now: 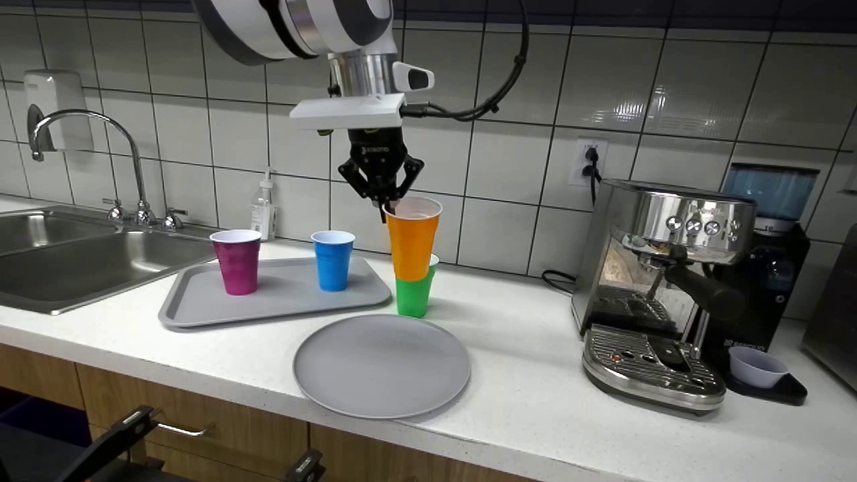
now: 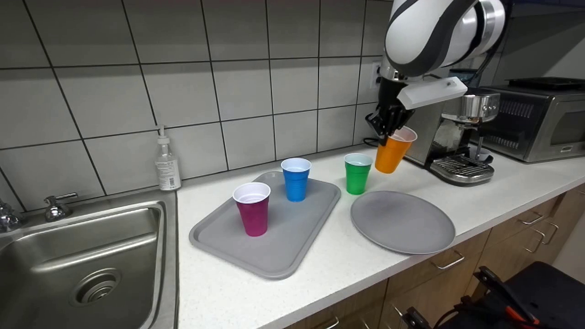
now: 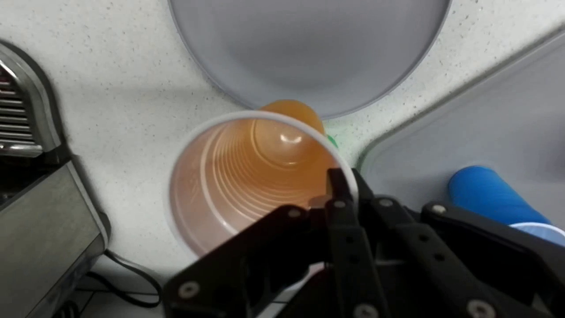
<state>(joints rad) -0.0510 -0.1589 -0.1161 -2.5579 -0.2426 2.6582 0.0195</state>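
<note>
The jaws pinch the orange cup (image 2: 392, 154) by its rim — long axis slanting down from them, seemingly clear of the green cup (image 2: 357, 177).

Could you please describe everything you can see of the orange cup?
The orange cup looks like plastic: orange outside, paler within near the white rim, narrowing to a round base. Ring-shaped ridges line its inner wall, and no contents show in the wrist view. The hand pinches its wall at the rim, one finger inside and one outside. Mouth up but tilted, it hangs above the white countertop, with a gap between it and the green cup in an exterior view.
</note>
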